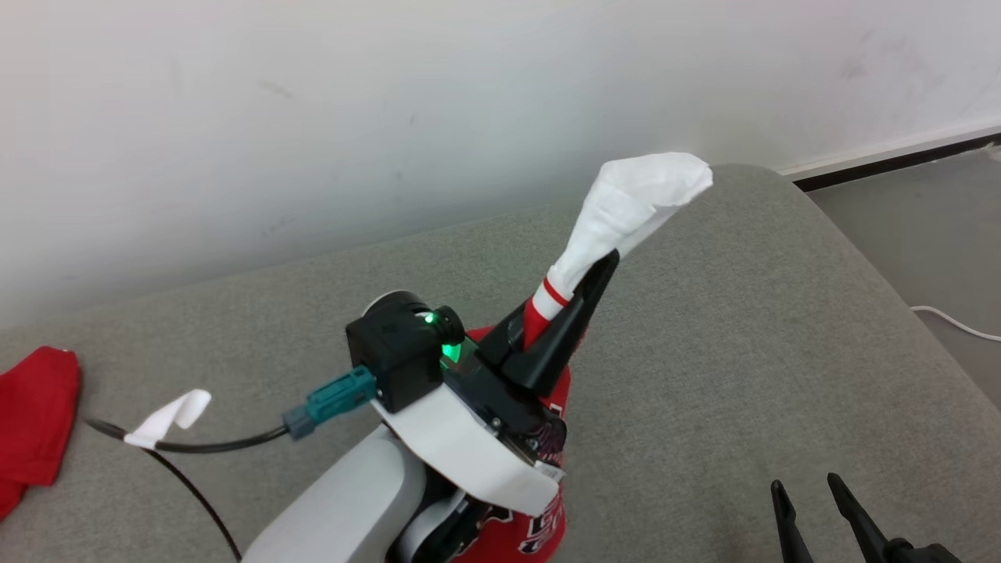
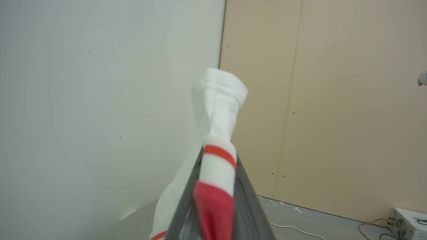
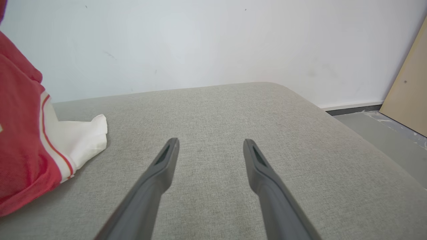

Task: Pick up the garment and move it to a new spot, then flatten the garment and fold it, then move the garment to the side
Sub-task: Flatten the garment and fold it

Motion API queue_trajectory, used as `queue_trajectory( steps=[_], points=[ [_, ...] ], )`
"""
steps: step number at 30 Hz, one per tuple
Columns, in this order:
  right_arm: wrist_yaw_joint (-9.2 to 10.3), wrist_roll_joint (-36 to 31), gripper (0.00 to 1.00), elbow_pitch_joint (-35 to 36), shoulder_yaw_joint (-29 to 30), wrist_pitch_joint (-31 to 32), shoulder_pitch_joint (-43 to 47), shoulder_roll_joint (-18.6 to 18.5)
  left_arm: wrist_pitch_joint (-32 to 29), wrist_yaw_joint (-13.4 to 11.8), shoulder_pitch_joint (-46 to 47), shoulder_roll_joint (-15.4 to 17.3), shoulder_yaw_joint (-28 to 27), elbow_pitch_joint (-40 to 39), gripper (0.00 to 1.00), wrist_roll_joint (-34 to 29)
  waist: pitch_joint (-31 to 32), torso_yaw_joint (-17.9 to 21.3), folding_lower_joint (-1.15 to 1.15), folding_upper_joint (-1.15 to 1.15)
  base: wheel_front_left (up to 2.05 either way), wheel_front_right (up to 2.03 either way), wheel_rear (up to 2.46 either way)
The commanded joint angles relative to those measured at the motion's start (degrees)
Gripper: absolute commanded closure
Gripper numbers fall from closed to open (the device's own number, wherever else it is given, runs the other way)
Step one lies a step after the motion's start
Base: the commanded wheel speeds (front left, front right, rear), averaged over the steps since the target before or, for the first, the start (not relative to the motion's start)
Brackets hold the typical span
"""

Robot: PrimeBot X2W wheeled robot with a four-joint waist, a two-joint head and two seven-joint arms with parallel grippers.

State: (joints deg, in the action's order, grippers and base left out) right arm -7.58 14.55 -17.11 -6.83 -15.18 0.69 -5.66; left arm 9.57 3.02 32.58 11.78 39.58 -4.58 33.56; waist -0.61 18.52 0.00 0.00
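Cannot see most of garment in head view, red body tucked behind left arm and cut off at bottom edge; print on red part too broken up to read; pinching a white sleeve with red stripe between pressed-together fingers of left gripper, up above cushion, sleeve end poking past fingertips; same pinch close up and blurred in left wrist view, cloth bunched between both fingers; in right wrist view red and white lower part draped onto cushion at left, top cut off by frame; cannot tell whether red cloth at far left edge belongs to it, cut off too; right gripper at lower right, fingers spread wide, nothing between, over cushion, contact unclear, wrist cut off; grey woven cushion, rounded corner, against scuffed white wall; dark baseboard, grey floor with white cord at right; black cable with teal plug and white tag beside left arm; beige panel and pale box with wires in room corner.
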Motion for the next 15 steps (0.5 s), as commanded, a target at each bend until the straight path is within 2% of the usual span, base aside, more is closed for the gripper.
queue_trajectory(
  steps=[1, 9, 15],
  points=[
    [0.17, 0.3, 0.0, 0.2, 0.4, 0.1, 0.4, -0.6, -0.4, 0.1, -0.9, 0.4, 0.2, -1.6, 1.0, 0.5, 0.0, 0.4, 0.0, 0.0, 0.0, 0.0, 0.0],
    [0.17, 0.4, 0.0, 0.6, 0.8, 0.1, 0.1, -0.9, -1.7, -0.6, -2.1, 1.3, 0.1, -4.5, 1.0, 1.6, -0.4, 1.6, 0.0, 0.0, 0.0, 0.0, 0.0],
    [0.17, 0.2, 0.0, 0.9, 0.9, 0.1, 0.0, -0.5, -1.0, -3.0, -0.4, 3.3, -3.1, 1.1, 1.0, 0.2, -1.7, 2.1, 0.0, 0.0, 0.0, 0.0, 0.0]
  ],
)
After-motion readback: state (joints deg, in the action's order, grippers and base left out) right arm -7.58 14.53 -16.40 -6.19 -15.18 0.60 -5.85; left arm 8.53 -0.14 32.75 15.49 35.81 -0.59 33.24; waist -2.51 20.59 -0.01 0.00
